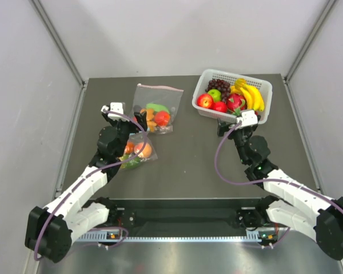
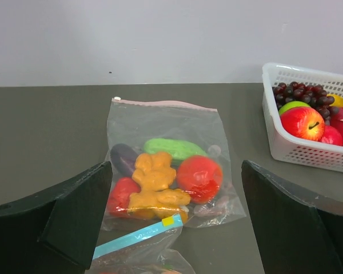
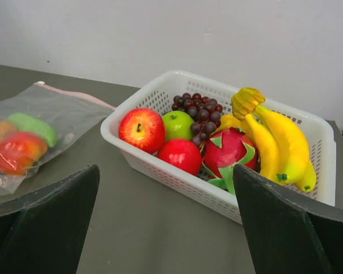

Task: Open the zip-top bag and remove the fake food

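Observation:
The small clear zip-top bag lies on the dark table at centre left, with its teal zip strip at the end facing the larger bag. The fake food shows through the bag: orange, peach-red and green pieces. My left gripper is open and empty, high above the bag's zip end. In the left wrist view the strip lies between and just below the fingers. My right gripper is open and empty in front of the white basket, and its wrist view shows the same.
A larger clear bag with a pink-red zip strip lies just beyond the small bag and holds a gingerbread-shaped piece and other items. A white basket with apples, grapes and bananas stands at the back right. Grey walls enclose the table.

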Motion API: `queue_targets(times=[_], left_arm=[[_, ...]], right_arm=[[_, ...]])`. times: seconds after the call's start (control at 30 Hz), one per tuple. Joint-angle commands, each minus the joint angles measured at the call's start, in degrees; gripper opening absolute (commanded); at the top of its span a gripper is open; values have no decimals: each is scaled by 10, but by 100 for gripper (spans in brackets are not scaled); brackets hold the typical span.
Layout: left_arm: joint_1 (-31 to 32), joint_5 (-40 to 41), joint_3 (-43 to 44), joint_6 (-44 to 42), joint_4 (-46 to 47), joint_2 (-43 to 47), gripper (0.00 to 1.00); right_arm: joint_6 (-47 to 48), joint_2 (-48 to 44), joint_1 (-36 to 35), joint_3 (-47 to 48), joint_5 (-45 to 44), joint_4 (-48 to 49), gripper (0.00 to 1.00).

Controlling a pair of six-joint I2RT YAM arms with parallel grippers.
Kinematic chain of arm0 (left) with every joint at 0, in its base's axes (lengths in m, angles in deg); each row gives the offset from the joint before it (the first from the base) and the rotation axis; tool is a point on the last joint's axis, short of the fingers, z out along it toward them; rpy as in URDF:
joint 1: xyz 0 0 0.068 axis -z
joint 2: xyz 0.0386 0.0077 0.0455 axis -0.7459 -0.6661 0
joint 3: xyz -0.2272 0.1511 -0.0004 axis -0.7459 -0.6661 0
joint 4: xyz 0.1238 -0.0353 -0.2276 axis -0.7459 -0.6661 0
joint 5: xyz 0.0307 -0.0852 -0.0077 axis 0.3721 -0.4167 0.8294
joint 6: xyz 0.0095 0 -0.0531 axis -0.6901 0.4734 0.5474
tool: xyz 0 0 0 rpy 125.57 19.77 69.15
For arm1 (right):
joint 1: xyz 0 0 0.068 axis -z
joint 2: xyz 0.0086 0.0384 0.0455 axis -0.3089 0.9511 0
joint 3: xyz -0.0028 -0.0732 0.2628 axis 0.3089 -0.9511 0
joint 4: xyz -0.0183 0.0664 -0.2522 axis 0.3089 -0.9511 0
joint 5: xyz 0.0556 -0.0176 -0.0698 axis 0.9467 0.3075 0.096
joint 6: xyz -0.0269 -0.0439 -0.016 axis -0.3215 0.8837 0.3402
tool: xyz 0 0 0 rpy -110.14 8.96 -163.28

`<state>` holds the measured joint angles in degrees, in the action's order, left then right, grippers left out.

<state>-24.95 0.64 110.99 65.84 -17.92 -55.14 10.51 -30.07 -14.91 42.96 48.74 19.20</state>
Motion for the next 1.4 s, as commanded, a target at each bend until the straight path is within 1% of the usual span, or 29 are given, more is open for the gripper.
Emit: queue_targets(times=[0.0, 0.3, 0.4, 0.43, 0.53, 0.57, 0.7, 0.9, 0.97, 1.07, 1.2, 1.23, 1.27, 1.37], left_arm=[[1, 27, 21, -3, 16, -1, 99], [1, 29, 36, -8, 0, -21, 99], [0, 41, 49, -7, -21, -33, 99], [1, 77, 55, 6, -41, -42, 99], [4, 133, 69, 21, -83, -56, 99], [7, 167, 70, 28, -92, -59, 99], [29, 219, 47, 51, -120, -53, 99], [63, 214, -16, 97, -124, -44, 99], [74, 231, -26, 104, -122, -41, 99], [88, 235, -35, 106, -116, -55, 99], [89, 206, -18, 102, -102, -119, 99], [88, 195, -11, 101, -100, -151, 99], [88, 178, -4, 100, -104, -166, 99], [89, 166, 26, 104, -118, -213, 99]], right_arm=[[-5, 3, -6, 27, 2, 8, 100], [-4, 8, -6, 30, 1, 4, 100], [-4, 8, -6, 30, -1, 5, 100], [-4, 9, -6, 30, -3, 5, 100], [-4, 10, -6, 31, -12, 2, 100], [-4, 11, -6, 31, -17, 1, 100], [-4, 14, -6, 32, -32, -2, 100], [-4, 17, -6, 34, -32, -4, 100], [-3, 19, -6, 34, -37, -5, 100], [-3, 23, -6, 35, -38, -4, 100], [-4, 23, -6, 37, -38, -9, 100], [-5, 22, -6, 36, -39, -10, 100], [-5, 21, -6, 36, -39, -11, 100], [-6, 18, -6, 34, -39, -11, 100]])
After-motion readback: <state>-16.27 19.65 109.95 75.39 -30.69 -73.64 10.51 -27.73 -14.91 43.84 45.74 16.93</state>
